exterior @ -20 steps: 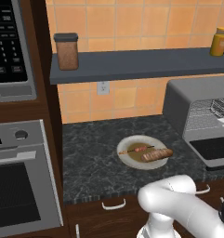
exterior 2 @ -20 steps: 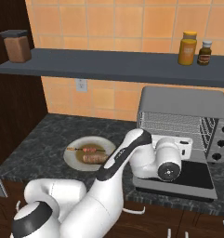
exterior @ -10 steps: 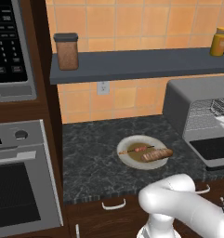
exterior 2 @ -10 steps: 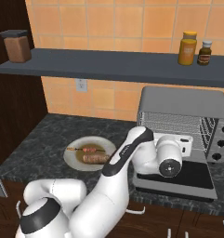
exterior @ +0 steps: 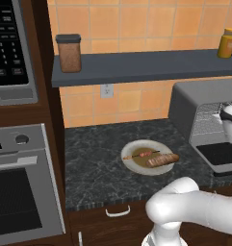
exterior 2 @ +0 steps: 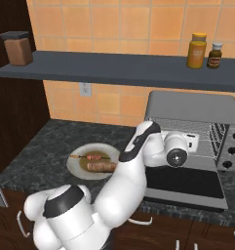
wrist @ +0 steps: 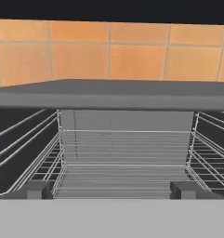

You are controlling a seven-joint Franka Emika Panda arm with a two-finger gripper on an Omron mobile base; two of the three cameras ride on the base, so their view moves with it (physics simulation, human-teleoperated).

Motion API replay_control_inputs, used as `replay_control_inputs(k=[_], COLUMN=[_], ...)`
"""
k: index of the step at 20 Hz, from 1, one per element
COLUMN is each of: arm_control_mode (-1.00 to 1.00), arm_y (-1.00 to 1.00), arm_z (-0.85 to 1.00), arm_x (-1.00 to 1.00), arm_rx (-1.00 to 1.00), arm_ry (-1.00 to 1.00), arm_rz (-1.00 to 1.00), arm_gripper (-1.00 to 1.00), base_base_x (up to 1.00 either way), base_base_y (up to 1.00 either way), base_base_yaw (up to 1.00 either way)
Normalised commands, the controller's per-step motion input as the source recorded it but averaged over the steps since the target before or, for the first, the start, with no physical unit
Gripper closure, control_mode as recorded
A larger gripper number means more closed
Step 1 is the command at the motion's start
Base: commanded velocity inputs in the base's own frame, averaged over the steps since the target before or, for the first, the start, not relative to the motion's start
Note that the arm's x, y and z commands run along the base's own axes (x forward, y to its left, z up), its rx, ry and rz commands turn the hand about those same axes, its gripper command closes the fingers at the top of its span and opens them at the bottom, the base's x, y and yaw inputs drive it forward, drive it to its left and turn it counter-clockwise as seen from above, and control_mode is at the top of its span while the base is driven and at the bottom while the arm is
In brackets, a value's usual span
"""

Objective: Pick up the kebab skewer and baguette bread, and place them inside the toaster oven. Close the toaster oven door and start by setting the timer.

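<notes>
A: Where is the food?

B: On the white plate [exterior: 136, 166] on the dark counter [exterior: 93, 168]. The kebab skewer [exterior: 142, 154] lies just behind the baguette bread [exterior: 162, 160].

A: And the hand?

B: The gripper [wrist: 111, 189] sits at the mouth of the toaster oven [exterior 2: 197, 110], facing the wire rack [wrist: 125, 160]. Its 2 fingertips [wrist: 36, 189] stand wide apart with nothing between them.

A: The door?

B: The toaster oven door [exterior 2: 182, 183] is dropped flat, open.

Golden-brown ridged baguette bread [exterior: 161, 159], reddish-pink meat on thin tan kebab skewer [exterior: 143, 154], pale round plate [exterior: 136, 166], black speckled stone counter [exterior: 96, 168], grey metal toaster oven [exterior 2: 192, 110], orange tiled wall [exterior 2: 119, 29], slate-grey shelf [exterior 2: 114, 68]
</notes>
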Motion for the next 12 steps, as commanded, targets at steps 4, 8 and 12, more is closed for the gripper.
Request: replay_control_inputs(k=[4,8,12], arm_control_mode=[-1.00,-1.00,-1.00], arm_y=[-0.03,-0.01,-0.03], arm_z=[-0.03,-0.08,-0.14], arm_x=[0.12,0.18,0.24], arm_rx=[0.00,0.00,0.00], arm_ry=[0.00,0.14,0.15], arm_rz=[0.00,0.00,0.00], arm_gripper=[-1.00,-1.00,-1.00], base_base_x=[0.00,0.00,0.00], base_base_y=[0.00,0.00,0.00], base_base_yaw=[0.00,0.00,0.00])
